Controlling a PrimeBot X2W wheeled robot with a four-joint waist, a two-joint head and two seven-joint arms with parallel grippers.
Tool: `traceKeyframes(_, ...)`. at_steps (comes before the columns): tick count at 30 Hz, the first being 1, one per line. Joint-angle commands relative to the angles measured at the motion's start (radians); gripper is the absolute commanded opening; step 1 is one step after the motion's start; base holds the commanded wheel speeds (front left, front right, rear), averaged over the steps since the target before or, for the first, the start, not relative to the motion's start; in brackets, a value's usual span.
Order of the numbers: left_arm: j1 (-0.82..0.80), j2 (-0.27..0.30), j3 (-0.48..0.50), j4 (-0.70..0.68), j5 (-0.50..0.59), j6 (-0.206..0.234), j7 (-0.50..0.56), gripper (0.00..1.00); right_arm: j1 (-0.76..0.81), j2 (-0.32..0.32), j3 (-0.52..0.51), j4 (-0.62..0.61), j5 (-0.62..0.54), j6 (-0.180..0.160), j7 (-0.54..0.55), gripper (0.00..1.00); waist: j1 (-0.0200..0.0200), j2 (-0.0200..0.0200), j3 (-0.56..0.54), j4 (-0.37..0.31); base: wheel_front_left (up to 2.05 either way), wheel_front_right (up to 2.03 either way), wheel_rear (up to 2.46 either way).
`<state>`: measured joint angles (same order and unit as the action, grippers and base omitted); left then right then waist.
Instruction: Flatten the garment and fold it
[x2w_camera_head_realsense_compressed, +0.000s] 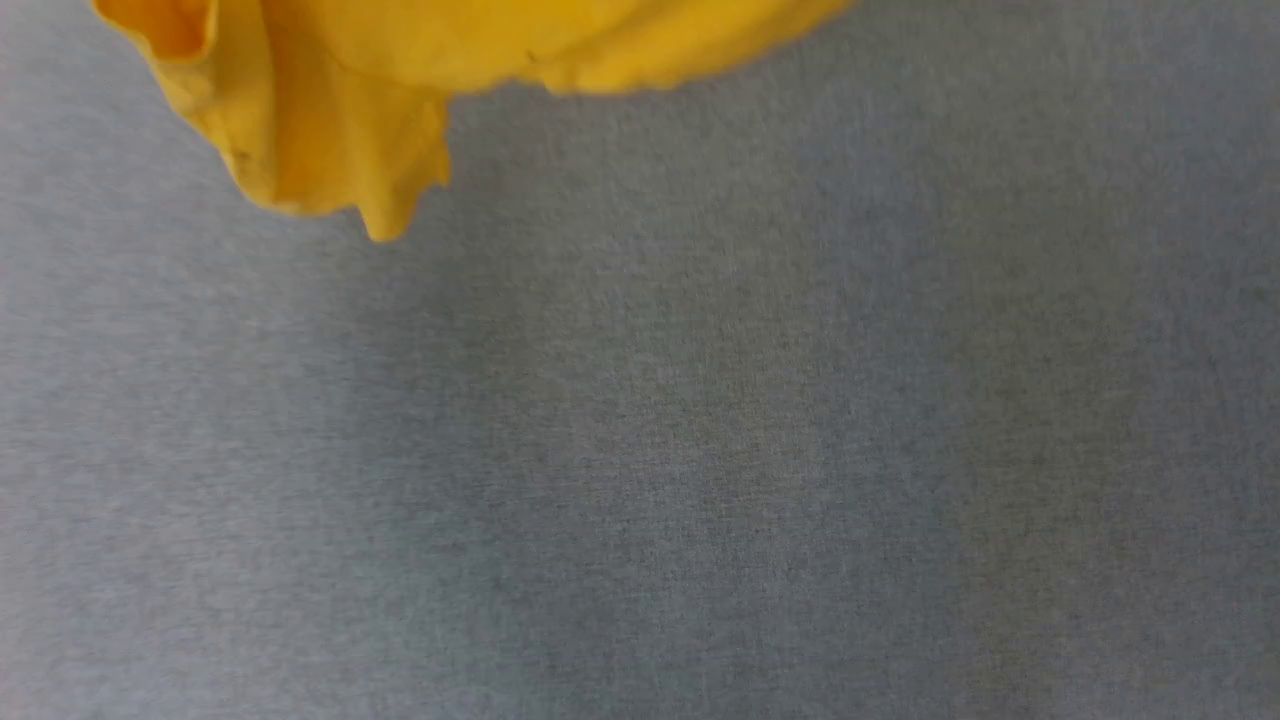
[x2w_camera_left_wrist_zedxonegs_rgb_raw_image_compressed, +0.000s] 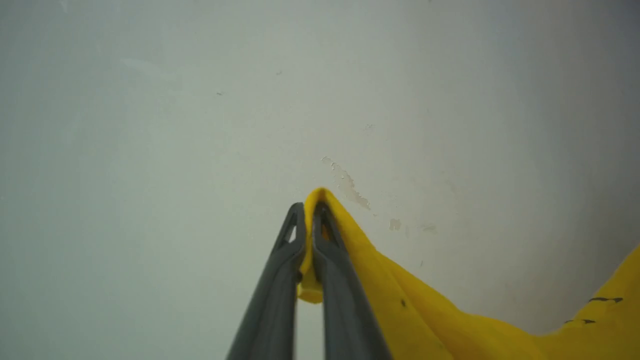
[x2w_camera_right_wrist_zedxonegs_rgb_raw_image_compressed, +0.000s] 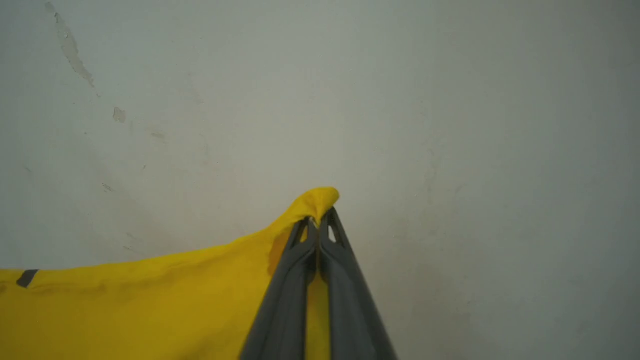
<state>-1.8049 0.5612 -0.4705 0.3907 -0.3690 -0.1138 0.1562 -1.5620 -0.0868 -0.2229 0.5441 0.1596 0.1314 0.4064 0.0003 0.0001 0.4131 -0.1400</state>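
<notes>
My left gripper (x2w_camera_left_wrist_zedxonegs_rgb_raw_image_compressed: 309, 212) is clamped tight on a yellow garment (x2w_camera_left_wrist_zedxonegs_rgb_raw_image_compressed: 425, 310) edge. My right gripper (x2w_camera_right_wrist_zedxonegs_rgb_raw_image_compressed: 319, 220) pinches another bunched edge, jaws closed.

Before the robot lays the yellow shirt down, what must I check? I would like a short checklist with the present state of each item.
1. Left hand shut on the shirt: ok.
2. Right hand shut on the shirt: ok.
3. Shirt hangs smooth: not ok, its lower edge is ruffled.
4. Lower edge free of the gray surface: cannot tell.
5. Which corners of the shirt are held: cannot tell.
</notes>
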Motion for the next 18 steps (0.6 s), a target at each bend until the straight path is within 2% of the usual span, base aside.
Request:
traceKeyframes(1, -0.04, 0.01, -0.01, 0.003, 0.019, -0.005, -0.019, 0.0, -0.027, 0.011, -0.003, 0.013, 0.001, -0.001, -0.022, 0.0, -0.0003, -0.0001, 0.142, -0.07, 0.0, 0.0, 0.0)
traceKeyframes(9, -0.124, -0.009, -0.041, 0.022, 0.025, -0.011, -0.082, 0.0, -0.069, 0.027, 0.01, 0.059, -0.003, -0.001, -0.091, 0.0, -0.0003, -0.0001, 0.239, -0.095, 0.0, 0.0, 0.0)
traceKeyframes(13, -0.153, -0.027, -0.044, 0.025, 0.012, -0.013, -0.133, 0.0, -0.093, 0.001, 0.017, 0.054, -0.017, -0.001, -0.124, 0.0, -0.0003, -0.0001, 0.31, -0.076, 0.0, 0.0, 0.0)
traceKeyframes(18, -0.114, -0.026, -0.059, 0.028, -0.025, -0.015, -0.185, 0.0, -0.082, -0.032, 0.058, 0.055, -0.017, -0.001, -0.174, 0.0, -0.0003, -0.0001, 0.37, -0.039, 0.0, 0.0, 0.0)
